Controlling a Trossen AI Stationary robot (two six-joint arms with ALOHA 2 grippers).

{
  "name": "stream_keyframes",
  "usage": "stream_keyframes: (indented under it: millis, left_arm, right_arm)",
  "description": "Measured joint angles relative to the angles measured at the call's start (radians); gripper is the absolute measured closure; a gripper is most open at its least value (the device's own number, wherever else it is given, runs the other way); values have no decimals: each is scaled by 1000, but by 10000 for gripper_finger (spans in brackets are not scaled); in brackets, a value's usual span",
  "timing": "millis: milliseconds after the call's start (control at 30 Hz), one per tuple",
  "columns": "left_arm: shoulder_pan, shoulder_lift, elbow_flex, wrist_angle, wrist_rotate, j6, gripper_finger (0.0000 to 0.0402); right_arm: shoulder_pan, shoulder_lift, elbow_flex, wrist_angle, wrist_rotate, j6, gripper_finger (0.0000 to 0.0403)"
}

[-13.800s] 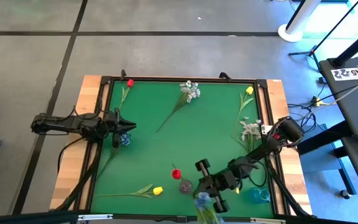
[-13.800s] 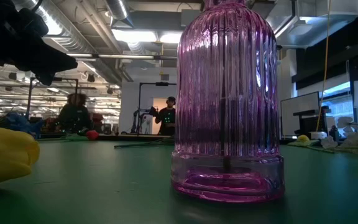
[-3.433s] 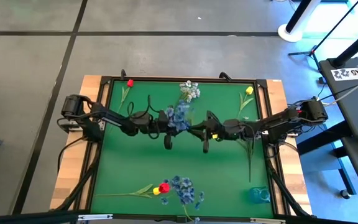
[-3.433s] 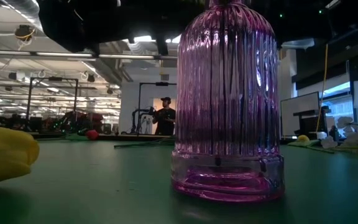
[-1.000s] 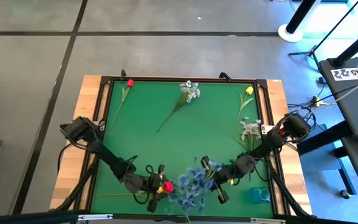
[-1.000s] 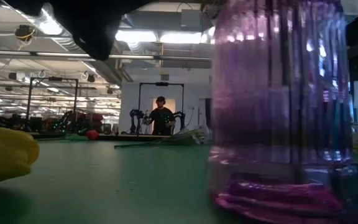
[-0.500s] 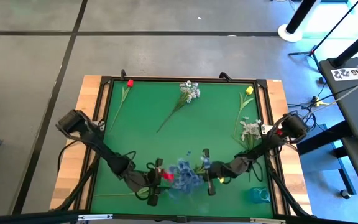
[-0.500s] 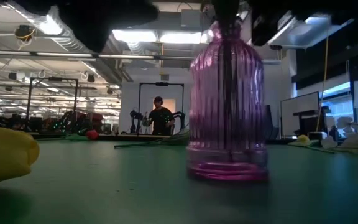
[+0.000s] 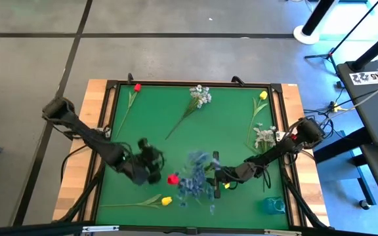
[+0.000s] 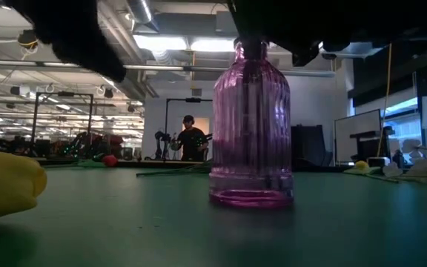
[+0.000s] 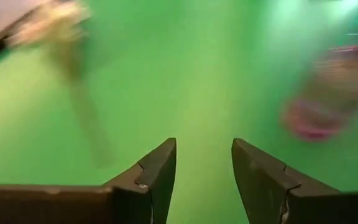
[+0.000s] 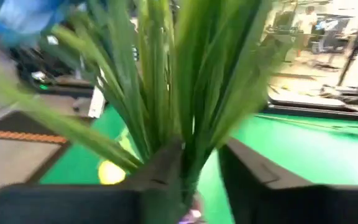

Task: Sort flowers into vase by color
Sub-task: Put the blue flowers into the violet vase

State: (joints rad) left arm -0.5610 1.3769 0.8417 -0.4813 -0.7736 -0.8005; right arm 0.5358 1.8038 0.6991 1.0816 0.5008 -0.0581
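A ribbed purple vase (image 10: pixel 250 126) stands upright on the green mat (image 9: pixel 228 131). It holds a spray of blue flowers (image 9: pixel 192 180) and a red tulip bud (image 9: pixel 172 178), which hide it from above. My right gripper (image 12: pixel 201 171) (image 9: pixel 210 178) is open, its fingers on either side of the green stems (image 12: pixel 166 81) above the vase's neck. My left gripper (image 11: pixel 204 162) (image 9: pixel 156 168) hangs open and empty over the mat, to the vase's left. A yellow tulip (image 9: pixel 166 201) lies by the near edge. My right gripper comes at the bunch of stems (image 12: pixel 188 158) level, from the table's right, just above the vase's neck. A strip of mat shows between the stems and one finger (image 12: pixel 244 171). Whether the other finger (image 12: pixel 163 168) touches them, I cannot tell.
More flowers lie on the mat: a red tulip (image 9: pixel 137 87) at the far left, a whitish spray (image 9: pixel 201 96) at the far middle, a yellow tulip (image 9: pixel 263 95) and another whitish spray (image 9: pixel 264 136) on the right. A teal vase (image 9: pixel 274 205) stands at the near right corner.
The purple vase with its flowers has slid from the table's near edge toward the far edge and a little left, staying upright, and my right gripper has gone along with it. My left gripper has drawn back from the vase toward the left and far edges.
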Motion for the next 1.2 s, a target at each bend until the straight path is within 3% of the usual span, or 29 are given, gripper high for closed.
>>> stream_keyframes:
  millis: [200, 300, 533, 700, 800, 1000, 1200]
  left_arm:
    - [236, -73, -16, -503, 0, -353, 251]
    - [402, -71, -68, -583, 42, -416, 251]
    - [860, -71, -176, -456, 115, -189, 255]
    - [1139, -70, -179, -262, 181, 12, 281]
    - [1239, -51, -179, -142, 260, 116, 297]
    - [1449, -2, -179, -107, 383, 195, 307]
    - [1462, 45, -179, -81, 447, 221, 270]
  right_arm:
    - [0, -81, -1, -122, 53, -3, 181]
    - [0, -124, -1, -198, 53, -1, 143]
    - [18, -218, -1, -306, 44, -7, 72]
    - [35, -273, -1, -360, 41, -25, 57]
    - [43, -294, -1, -384, 41, -25, 57]
    - [81, -348, -1, -444, 41, -28, 56]
    - [88, -401, -1, -489, 75, -1, 56]
